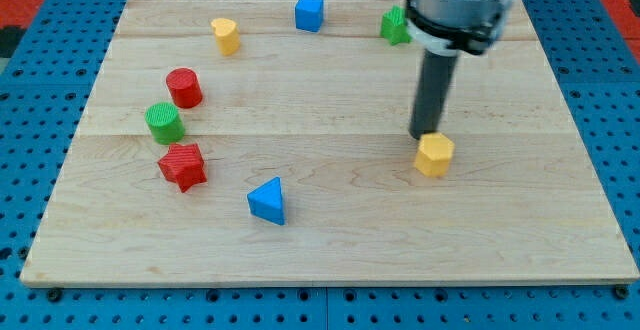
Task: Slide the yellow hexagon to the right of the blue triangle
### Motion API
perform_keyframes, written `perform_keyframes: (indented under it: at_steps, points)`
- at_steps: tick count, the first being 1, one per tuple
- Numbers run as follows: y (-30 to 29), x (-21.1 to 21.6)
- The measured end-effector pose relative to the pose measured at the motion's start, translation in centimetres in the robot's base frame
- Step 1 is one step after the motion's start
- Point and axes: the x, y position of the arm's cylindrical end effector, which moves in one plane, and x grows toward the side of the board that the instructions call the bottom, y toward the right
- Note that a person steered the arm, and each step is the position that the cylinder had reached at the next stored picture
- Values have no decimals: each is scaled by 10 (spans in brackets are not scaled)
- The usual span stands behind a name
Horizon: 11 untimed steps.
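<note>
The yellow hexagon [434, 155] lies on the wooden board [330, 240] at the view's right of middle. The blue triangle [268, 201] lies lower down, well to the hexagon's left, near the board's bottom middle. My tip [426, 135] stands at the hexagon's upper left edge, touching it or very nearly so. The rod rises from there to the arm's grey body at the view's top.
A red star-like block [183, 165], a green cylinder [163, 122] and a red cylinder [184, 87] cluster at the left. A yellow block [226, 35], a blue cube [309, 13] and a green block [395, 25], partly hidden by the arm, lie along the top.
</note>
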Motion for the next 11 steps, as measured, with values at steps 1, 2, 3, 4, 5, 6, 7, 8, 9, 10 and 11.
perform_keyframes:
  at_steps: [1, 2, 3, 4, 5, 6, 7, 8, 9, 10, 11]
  points:
    - [-33, 35]
    - [5, 27]
    - [62, 9]
    - [96, 60]
    - [48, 68]
    - [85, 49]
    - [48, 41]
    - [-24, 75]
    - [-45, 74]
    - [-58, 34]
    - [-156, 19]
